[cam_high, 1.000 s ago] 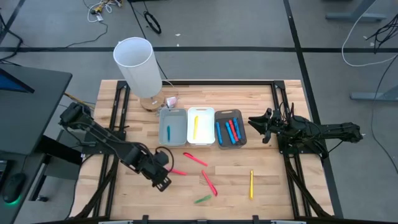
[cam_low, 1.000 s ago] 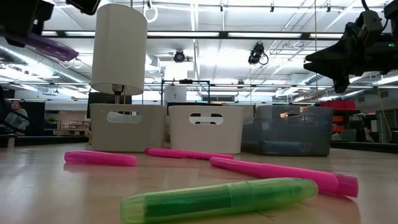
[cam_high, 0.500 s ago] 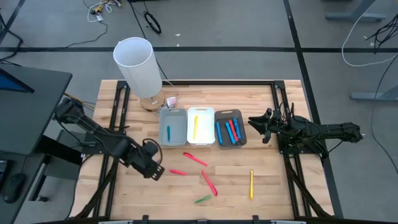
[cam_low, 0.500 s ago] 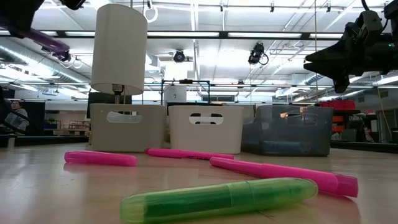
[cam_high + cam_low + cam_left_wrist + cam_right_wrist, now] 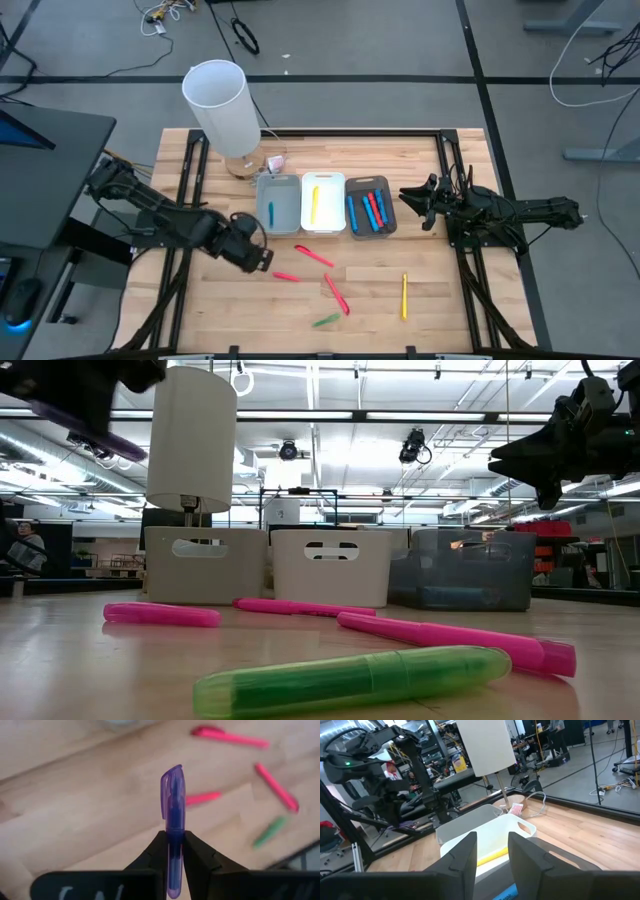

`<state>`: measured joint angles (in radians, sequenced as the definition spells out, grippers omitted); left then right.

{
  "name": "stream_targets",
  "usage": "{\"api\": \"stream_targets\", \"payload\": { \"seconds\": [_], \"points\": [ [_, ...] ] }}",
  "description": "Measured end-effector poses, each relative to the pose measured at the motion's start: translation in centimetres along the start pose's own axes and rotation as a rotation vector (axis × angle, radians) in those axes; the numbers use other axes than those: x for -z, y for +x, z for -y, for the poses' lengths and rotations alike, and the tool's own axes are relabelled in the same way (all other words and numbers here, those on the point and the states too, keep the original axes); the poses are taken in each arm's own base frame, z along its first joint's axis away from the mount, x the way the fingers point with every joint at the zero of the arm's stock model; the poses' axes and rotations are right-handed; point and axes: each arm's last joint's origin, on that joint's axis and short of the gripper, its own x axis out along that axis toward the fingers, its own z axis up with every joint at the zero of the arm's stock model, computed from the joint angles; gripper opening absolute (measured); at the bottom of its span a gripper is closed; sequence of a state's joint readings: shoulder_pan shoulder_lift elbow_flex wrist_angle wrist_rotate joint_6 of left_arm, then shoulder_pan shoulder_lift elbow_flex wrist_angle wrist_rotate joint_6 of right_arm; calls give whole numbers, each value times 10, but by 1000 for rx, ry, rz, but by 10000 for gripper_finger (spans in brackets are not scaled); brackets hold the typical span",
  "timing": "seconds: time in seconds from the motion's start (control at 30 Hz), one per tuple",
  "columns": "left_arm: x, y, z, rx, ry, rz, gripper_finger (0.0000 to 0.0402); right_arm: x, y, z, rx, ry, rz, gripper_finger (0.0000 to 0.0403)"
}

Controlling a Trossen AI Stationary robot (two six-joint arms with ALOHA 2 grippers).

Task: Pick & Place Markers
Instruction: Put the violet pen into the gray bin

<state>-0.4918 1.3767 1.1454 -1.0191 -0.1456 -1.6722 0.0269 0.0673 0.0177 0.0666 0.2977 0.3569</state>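
Observation:
My left gripper (image 5: 258, 258) hangs over the table's left middle, shut on a purple marker (image 5: 172, 805), which also shows high up in the low view (image 5: 100, 440). Three pink markers (image 5: 313, 255) (image 5: 285, 276) (image 5: 337, 293), a green marker (image 5: 325, 320) and a yellow marker (image 5: 404, 296) lie flat on the wooden table (image 5: 440, 300). Three bins stand in a row: a grey one (image 5: 277, 203), a white one (image 5: 322, 200) and a dark one (image 5: 371, 205), each with markers inside. My right gripper (image 5: 410, 197) waits open above the table, right of the dark bin. My left gripper pinches the purple marker's barrel (image 5: 173, 845), below the cap, between its two fingers (image 5: 156, 851). The fingers come from above, pointing steeply down. The capped end (image 5: 172, 780) sticks out past the fingertips. The marker is lifted clear of the table and slants a little off level.
A tall white cylinder lamp (image 5: 222, 105) stands at the far left, behind the grey bin. Black frame rails (image 5: 190, 200) run along both sides of the table. Bare wood lies in front of the bins, between the loose markers.
My left gripper has carried the purple marker up and toward the table's far edge, nearer the bins, and has rolled about its own axis, so the marker has turned with it. The loose markers have stayed in place.

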Motion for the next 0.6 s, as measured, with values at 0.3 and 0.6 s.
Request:
{"api": "stream_targets", "payload": {
  "seconds": [0.3, 0.6],
  "points": [
    [-45, 13, 7, -82, -123, 66, 40, 0, 0, 0, -1, 0, 0, 111],
    [-92, 4, 14, -99, -155, 129, 40, 0, 0, 0, -1, 0, 0, 111]
  ]
}}
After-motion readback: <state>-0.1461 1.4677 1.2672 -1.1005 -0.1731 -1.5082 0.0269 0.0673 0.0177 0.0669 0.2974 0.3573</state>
